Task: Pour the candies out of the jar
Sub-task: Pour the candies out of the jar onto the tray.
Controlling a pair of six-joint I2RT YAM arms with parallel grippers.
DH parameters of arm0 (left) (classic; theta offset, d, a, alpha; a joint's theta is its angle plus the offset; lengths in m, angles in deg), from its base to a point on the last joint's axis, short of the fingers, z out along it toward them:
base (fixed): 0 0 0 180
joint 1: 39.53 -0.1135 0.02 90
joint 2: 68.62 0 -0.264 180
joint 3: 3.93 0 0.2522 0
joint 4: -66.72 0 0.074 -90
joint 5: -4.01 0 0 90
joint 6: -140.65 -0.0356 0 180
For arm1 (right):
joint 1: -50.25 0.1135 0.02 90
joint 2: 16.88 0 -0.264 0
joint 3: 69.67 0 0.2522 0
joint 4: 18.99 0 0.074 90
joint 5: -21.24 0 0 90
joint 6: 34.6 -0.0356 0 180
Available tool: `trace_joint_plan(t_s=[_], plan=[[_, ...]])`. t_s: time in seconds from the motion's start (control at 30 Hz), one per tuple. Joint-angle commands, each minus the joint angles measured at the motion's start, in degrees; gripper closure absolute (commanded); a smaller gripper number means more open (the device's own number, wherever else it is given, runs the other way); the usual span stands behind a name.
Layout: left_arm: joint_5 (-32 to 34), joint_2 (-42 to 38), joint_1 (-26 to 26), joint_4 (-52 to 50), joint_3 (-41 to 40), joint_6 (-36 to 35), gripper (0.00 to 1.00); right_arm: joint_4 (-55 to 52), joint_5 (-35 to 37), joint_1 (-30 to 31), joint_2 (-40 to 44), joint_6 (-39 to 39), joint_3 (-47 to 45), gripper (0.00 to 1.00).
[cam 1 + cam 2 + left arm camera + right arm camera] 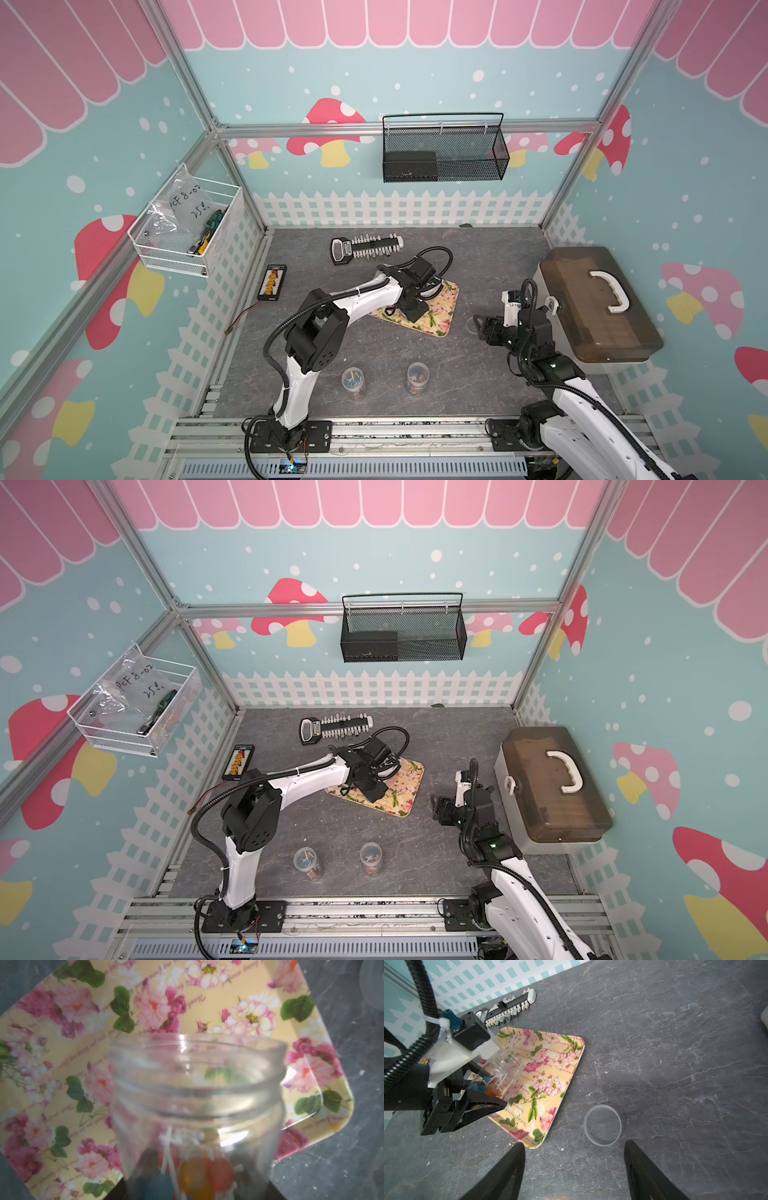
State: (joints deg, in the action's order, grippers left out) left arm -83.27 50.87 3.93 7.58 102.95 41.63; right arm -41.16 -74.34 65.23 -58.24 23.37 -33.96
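Fingers (483,1105) of left gripper (502,1079) either side of jar (508,1064), candies (489,1087) between.

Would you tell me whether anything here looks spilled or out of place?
Nothing has spilled: the candies sit inside the tilted jar above the floral tray. A clear lid lies loose beside the tray.

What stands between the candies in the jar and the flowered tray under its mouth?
Nothing visible. The mouth of the jar is open, tilted over the bare tray; a clear lid lies apart on the table. The candies sit at the jar's bottom.
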Motion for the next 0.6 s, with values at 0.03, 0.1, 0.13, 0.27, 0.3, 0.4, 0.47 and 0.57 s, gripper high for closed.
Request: trace_joint_plan(t_s=[0.03,0.1,0.13,0.27,0.3,0.4,0.47,0.57], plan=[[9.24,1.74,2.10,-5.81,3.43,-4.97,0.59,0.94,-0.54,-0.39,1.69,-1.63,-1.51,0.26],[11.38,2.34,2.91,-6.59,4.23,-6.51,0.58,0.87,-0.54,-0.38,2.33,-1.72,-1.89,0.26],[12.16,2.57,3.35,-6.73,4.55,-7.22,0.58,0.85,-0.57,-0.39,2.58,-1.87,-2.04,0.26],[18.30,3.63,4.97,-7.13,6.31,-9.74,0.58,0.49,-0.91,-0.39,4.24,-2.73,-2.85,0.26],[19.70,4.05,5.41,-7.61,6.92,-10.53,0.58,0.41,-0.95,-0.35,4.68,-2.98,-3.10,0.26],[24.94,5.42,7.14,-9.29,8.49,-14.09,0.58,0.20,-1.50,-0.39,5.88,-3.95,-4.17,0.26],[28.88,5.97,8.40,-9.44,8.81,-17.60,0.58,-1.11,-2.53,-0.39,6.80,-4.24,-4.39,0.26],[32.19,7.26,9.35,-10.00,9.98,-19.36,0.58,-3.78,-3.71,-0.39,8.59,-3.81,-4.23,0.26]])
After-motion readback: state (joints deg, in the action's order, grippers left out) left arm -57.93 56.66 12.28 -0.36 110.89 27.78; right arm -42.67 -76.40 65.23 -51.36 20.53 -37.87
